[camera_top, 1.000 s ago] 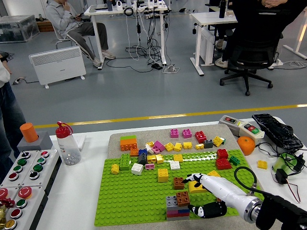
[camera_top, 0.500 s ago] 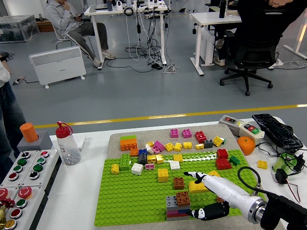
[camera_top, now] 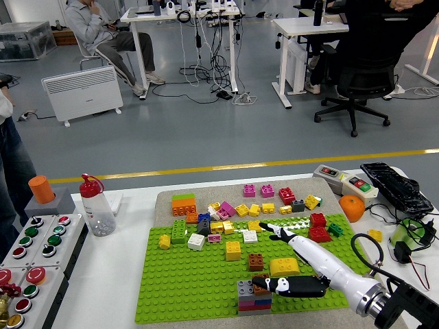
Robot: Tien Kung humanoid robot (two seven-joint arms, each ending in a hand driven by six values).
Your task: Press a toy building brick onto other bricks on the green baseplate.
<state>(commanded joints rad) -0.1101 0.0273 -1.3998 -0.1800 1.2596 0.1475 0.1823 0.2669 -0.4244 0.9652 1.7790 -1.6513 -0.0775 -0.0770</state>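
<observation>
My right hand (camera_top: 288, 264) has lifted off the brown brick (camera_top: 256, 261), fingers spread and empty, so I judge it pressed onto the brick stack.

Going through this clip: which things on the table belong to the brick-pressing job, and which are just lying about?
Part of the job:
green baseplate
brick stack near its front edge
brown brick
yellow brick
loose bricks further back
right hand, fingers spread above the plate

Lying about:
water bottle
orange
button panel
switch box
keyboard
</observation>
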